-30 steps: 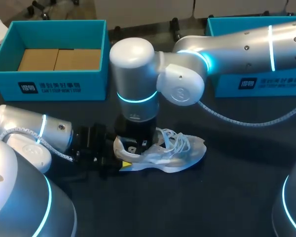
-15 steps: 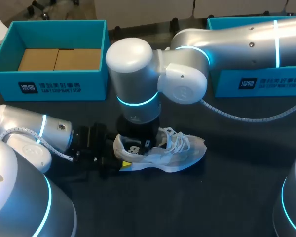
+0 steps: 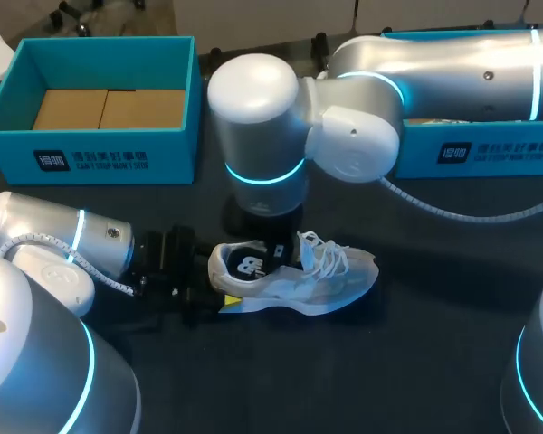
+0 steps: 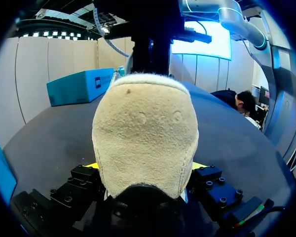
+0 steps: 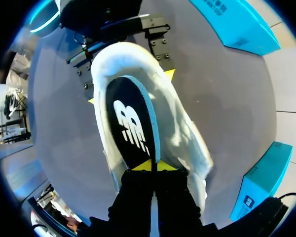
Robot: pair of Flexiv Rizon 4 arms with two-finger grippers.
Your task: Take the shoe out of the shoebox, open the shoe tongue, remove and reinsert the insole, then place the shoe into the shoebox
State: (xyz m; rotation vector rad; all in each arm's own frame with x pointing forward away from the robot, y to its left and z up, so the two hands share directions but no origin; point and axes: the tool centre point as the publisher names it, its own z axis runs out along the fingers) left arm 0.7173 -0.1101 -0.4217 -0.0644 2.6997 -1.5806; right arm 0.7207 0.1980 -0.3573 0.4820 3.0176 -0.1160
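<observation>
Head view: of the two boxes, the left box [image 3: 90,158] is holding brown cardboard [image 3: 109,108], while the right box [image 3: 489,149] is mostly hiding behind my right arm [image 3: 434,72]. The one shoe [image 3: 317,280] is lying on the table in front of them. The left gripper [image 4: 145,168] is clamping its heel from both sides, and the right gripper [image 5: 152,165] is pinching the black insole [image 5: 130,128] tight.

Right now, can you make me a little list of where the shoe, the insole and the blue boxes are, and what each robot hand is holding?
shoe: on the dark table, outside both boxes, heel toward the left arm
insole: black with a white logo, being lifted out of the shoe's opening
left gripper: jaws shut on the shoe's heel, one at each side
right gripper: jaws shut on one end of the insole
left shoebox: open, brown cardboard inside, no shoe
right shoebox: partly hidden behind the right arm
</observation>
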